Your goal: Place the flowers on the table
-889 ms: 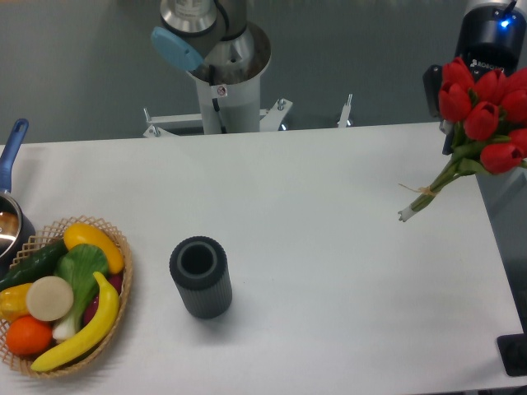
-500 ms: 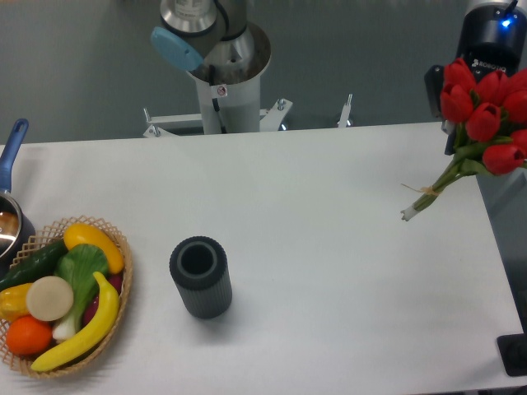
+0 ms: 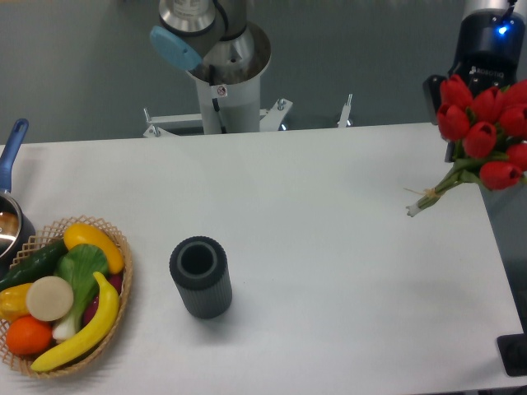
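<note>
The flowers (image 3: 483, 132), a bunch of red tulips with green stems tied with pale string, hang tilted in the air over the right edge of the white table (image 3: 329, 247). The cut stem ends point down-left at the tabletop. My gripper (image 3: 479, 97) is a black body with a blue light at the top right, right behind the blooms. Its fingers are hidden by the tulips. The bunch hangs from it, so it is shut on the flowers.
A dark ribbed cylinder vase (image 3: 200, 276) stands left of centre. A wicker basket (image 3: 115, 309) of fruit and vegetables sits at the front left, with a blue-handled pot (image 3: 8, 222) behind it. The arm's base (image 3: 222, 82) stands at the far edge. A black object (image 3: 515, 354) is at the front right corner.
The blooms and gripper have shifted slightly toward the front, and the stem ends moved to the right and away. Nothing else has moved.
</note>
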Tool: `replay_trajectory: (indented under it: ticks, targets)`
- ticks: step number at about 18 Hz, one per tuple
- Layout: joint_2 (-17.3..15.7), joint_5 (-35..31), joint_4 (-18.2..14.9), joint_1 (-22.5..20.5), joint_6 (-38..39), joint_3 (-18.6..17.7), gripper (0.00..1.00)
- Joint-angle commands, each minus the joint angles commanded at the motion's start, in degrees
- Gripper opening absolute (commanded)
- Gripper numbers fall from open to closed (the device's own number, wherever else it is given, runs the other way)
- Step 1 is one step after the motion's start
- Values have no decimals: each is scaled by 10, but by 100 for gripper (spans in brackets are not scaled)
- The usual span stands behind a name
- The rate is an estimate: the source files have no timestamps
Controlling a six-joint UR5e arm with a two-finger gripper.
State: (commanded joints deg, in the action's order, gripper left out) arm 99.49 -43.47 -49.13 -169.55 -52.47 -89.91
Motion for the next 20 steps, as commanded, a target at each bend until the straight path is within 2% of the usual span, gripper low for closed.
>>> replay_trajectory:
  ticks: [4,10,16,17,20]
  targets:
    - [0,-94,-2,37,0,-2,37]
    - [2,-154,-4,51,-6,-12,37]
    - [36,-274,-3,87,-8,-18,37]
    - [51,-306,-3,99,-8,-18,37]
    - [66,-350,-4,116,-9,-21,37]
